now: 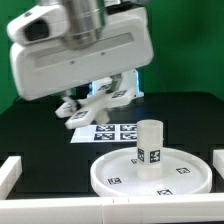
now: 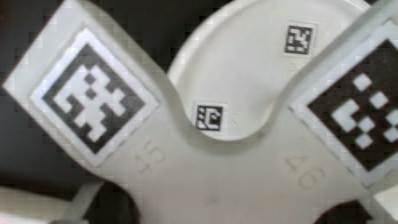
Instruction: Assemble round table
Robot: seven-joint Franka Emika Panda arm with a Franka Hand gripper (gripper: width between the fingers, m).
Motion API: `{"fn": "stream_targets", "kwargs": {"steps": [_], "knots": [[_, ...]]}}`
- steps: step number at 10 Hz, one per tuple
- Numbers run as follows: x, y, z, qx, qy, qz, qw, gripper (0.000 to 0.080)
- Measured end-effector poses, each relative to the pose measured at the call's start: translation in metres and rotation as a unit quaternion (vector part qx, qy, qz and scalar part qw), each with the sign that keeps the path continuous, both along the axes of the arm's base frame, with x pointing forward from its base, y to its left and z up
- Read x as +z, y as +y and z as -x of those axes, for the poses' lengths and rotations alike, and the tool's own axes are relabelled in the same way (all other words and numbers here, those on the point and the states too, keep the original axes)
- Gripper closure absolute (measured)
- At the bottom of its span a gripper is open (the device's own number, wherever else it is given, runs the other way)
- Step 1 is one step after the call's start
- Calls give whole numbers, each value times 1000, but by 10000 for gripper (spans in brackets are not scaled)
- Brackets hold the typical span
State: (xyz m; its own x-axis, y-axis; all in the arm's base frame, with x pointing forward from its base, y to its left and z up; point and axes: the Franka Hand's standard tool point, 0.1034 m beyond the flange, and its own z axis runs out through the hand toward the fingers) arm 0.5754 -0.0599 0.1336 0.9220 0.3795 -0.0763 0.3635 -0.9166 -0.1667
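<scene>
**A:** What takes up most of the scene?

**B:** A black table (image 1: 35, 135). Over it is the white arm (image 1: 80, 40), cut off at the top of the exterior view.

**A:** Where are the round table's parts?

**B:** The large round disc (image 1: 112, 175) lies flat at the near edge. The cross-shaped foot piece (image 1: 118, 95) hangs above the marker board (image 1: 112, 131), towards the exterior view's left of the disc. The short post (image 1: 150, 142) stands upright on the disc's middle.

**A:** And the gripper (image 1: 97, 102)?

**B:** Its jaws pinch the cross-shaped foot piece, though the fingertips are mostly hidden. The wrist view shows blurred, tagged arms of that piece, with the disc between them.
</scene>
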Motion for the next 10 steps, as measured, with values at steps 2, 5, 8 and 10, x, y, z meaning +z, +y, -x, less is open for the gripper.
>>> {"fn": "stream_targets", "kwargs": {"steps": [2,5,8,10], "knots": [[1,6,1,19,-17,1,1000,347],[3,10,-2,79,-45,24,996,347],[9,42,16,113,-67,40,991,347],[7,38,16,109,-65,40,991,347]]}}
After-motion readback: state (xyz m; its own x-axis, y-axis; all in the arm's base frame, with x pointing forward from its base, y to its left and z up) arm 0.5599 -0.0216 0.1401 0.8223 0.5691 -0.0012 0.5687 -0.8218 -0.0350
